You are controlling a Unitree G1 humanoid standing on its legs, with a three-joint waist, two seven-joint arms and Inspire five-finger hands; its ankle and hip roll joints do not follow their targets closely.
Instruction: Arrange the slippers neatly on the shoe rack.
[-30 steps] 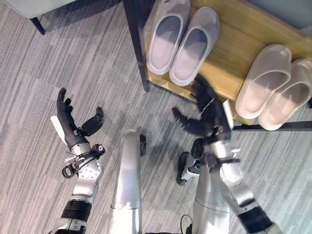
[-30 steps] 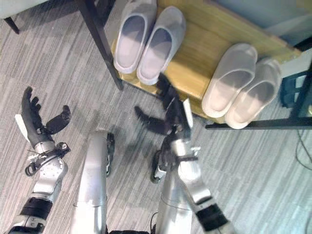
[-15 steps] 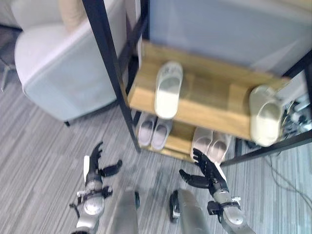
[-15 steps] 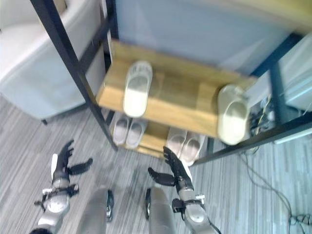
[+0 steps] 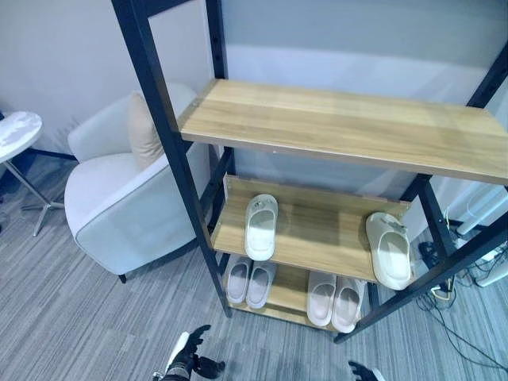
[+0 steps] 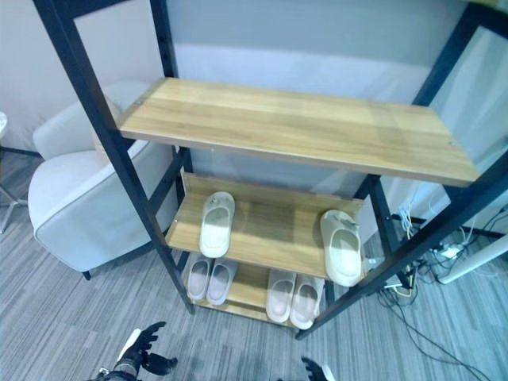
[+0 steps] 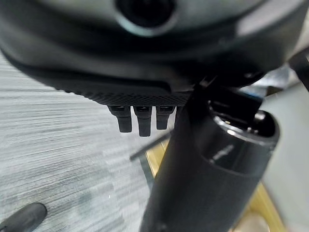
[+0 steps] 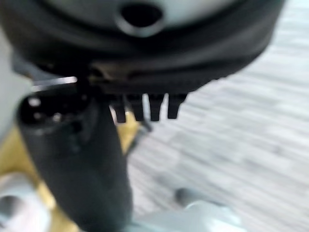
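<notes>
The shoe rack (image 5: 333, 131) has a black frame and three wooden shelves. On the middle shelf a cream slipper (image 5: 260, 227) lies at the left, and another cream slipper (image 5: 389, 249) lies at the right end, partly over the front edge. On the bottom shelf stand a grey pair (image 5: 248, 281) and a pinkish pair (image 5: 333, 299). My left hand (image 5: 190, 361) hangs low over the carpet, fingers spread, empty. My right hand (image 5: 361, 371) barely shows at the lower edge; in the right wrist view its fingers (image 8: 145, 106) point straight out with nothing in them.
A white armchair (image 5: 127, 202) with a beige cushion stands just left of the rack. A small round table (image 5: 16, 135) is at the far left. Cables and a power strip (image 5: 468, 270) lie on the floor right of the rack. Grey carpet lies in front.
The camera has tilted up and the view has widened from the bottom shelf to the whole rack. Both hands have slid down to the lower edge. The slippers have not moved.
</notes>
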